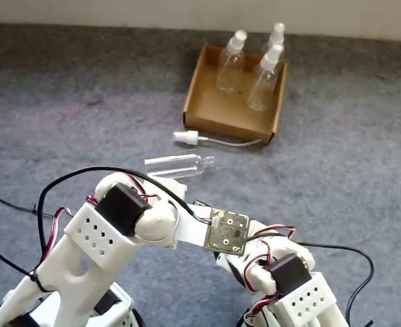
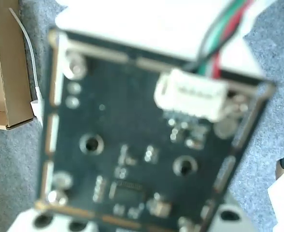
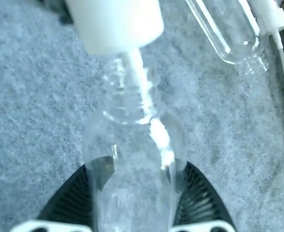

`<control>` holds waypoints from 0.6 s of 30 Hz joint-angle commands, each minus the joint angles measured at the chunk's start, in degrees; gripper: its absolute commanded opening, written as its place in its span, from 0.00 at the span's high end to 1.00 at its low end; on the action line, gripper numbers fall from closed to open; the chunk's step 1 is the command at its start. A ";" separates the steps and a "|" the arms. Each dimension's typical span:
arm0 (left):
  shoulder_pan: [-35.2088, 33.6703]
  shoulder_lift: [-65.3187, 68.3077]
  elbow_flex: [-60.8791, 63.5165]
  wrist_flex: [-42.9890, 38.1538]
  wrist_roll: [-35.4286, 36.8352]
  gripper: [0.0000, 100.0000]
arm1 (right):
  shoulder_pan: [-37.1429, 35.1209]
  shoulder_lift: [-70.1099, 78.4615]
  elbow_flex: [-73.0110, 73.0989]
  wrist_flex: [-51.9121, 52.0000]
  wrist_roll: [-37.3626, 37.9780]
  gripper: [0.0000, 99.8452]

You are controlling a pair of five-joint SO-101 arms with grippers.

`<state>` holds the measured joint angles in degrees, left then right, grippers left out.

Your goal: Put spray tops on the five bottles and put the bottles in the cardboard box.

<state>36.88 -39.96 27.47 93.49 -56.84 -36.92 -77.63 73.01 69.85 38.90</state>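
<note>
Nearest, the right jaws were clamped on a clear bottle. A white spray top sat over its neck, tube inside. The left jaws stood nearly closed, holding that top. To my eye the top wanted lowering straight, then twisting, with the bottle held firm. Beyond lay a bare bottle and a loose spray top on the surface. Farthest, three capped bottles stood in the cardboard box.

The bottles are clear with white spray tops, the cardboard box brown, the desk mottled grey.
</note>
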 commanded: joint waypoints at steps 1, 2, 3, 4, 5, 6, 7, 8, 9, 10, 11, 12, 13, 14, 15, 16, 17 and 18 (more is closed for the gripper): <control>3.03 -0.92 -2.33 -2.02 1.23 1.00 | -0.75 0.13 -0.13 -1.19 -1.58 1.00; 2.95 -0.92 -2.33 -2.02 1.23 1.00 | -0.84 0.13 -0.13 -1.19 -3.60 1.00; 2.95 -0.92 -2.33 -2.02 1.23 1.00 | -0.92 0.04 -0.13 -1.19 -5.45 1.00; 2.86 -0.92 -2.33 -2.02 1.23 1.00 | -1.10 0.04 -0.13 -1.19 -6.95 1.00; 2.86 -0.92 -2.33 -2.02 1.23 1.00 | -1.27 0.04 -0.22 -1.54 -7.38 1.00; 2.86 -0.92 -2.42 -2.02 1.23 1.00 | -1.71 0.04 -0.13 -2.15 -7.82 1.00; 2.86 -0.92 -2.51 -2.02 1.23 1.00 | -2.07 0.04 0.22 -2.95 -8.53 1.00; 2.86 -1.01 -2.59 -2.02 1.23 1.00 | -2.15 0.04 0.22 -3.82 -9.67 1.00; 2.59 -1.10 -2.77 -1.93 1.23 1.00 | -1.98 0.04 0.22 -4.62 -11.25 1.00; 1.71 -1.10 -2.86 -1.93 1.23 1.00 | -1.98 0.04 0.13 -5.49 -12.92 1.00; 1.10 -1.10 -2.95 -2.02 1.23 1.00 | -1.89 0.04 -0.04 -5.85 -14.51 1.00; 0.57 -1.10 -2.95 -2.02 1.23 1.00 | -1.89 0.04 -0.04 -6.11 -16.18 1.00; -0.13 -1.01 -2.86 -2.02 1.23 1.00 | -1.89 0.13 -0.04 -6.29 -18.11 1.00; -0.84 -1.01 -2.77 -2.02 1.23 1.00 | -1.89 0.13 -0.04 -6.29 -20.31 1.00; -1.54 -1.10 -2.77 -2.02 1.23 1.00 | -1.89 0.13 -0.04 -6.29 -22.07 1.00; -2.42 -1.27 -2.77 -2.02 1.32 1.00 | -1.89 0.13 -0.13 -6.29 -23.82 1.00; -3.30 -1.36 -2.77 -2.02 1.32 1.00 | -1.89 0.13 -0.13 -6.29 -25.14 1.00; -4.09 -1.36 -2.86 -2.02 1.32 1.00 | -1.89 0.22 -0.13 -6.29 -26.11 1.00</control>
<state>34.95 -39.96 26.86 91.65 -56.04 -38.42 -77.10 73.89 65.36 16.84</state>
